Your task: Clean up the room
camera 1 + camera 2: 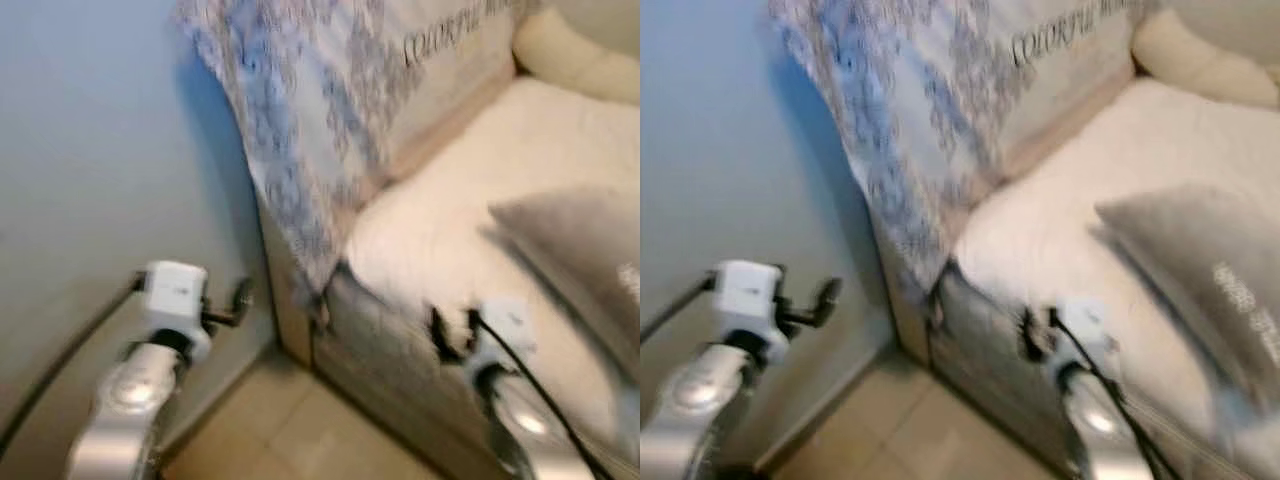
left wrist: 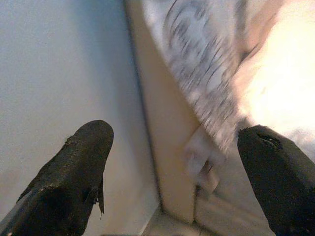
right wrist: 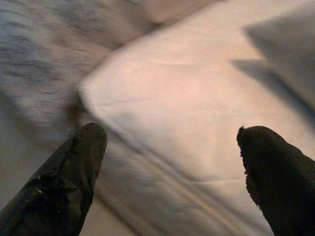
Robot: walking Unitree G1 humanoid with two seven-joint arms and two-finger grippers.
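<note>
While much of the scene is blurred, a patterned blanket (image 1: 300,130) in white with blue-grey mottling is seen draped over the headboard of a bed (image 1: 380,350), toward 12 o'clock from the robot. A soft, woven look is given by its surface, and its lower corner hangs down the bed's front edge. On the blanket at 1 o'clock, dark printed lettering beginning "COLORFUL" can be read; the rest is cut off. The bed is covered by a cream, fleecy throw (image 1: 470,200), and a grey cushion (image 1: 580,250) with some unreadable white print lies on it at 2 o'clock. A pale blue-grey wall (image 1: 90,150) stands at 10 o'clock, and beige floor tiles (image 1: 290,430) are seen below. The left gripper (image 2: 177,162) is held near the wall with fingers wide apart, empty. The right gripper (image 3: 172,167) is held over the bed's front edge, fingers likewise spread.
</note>
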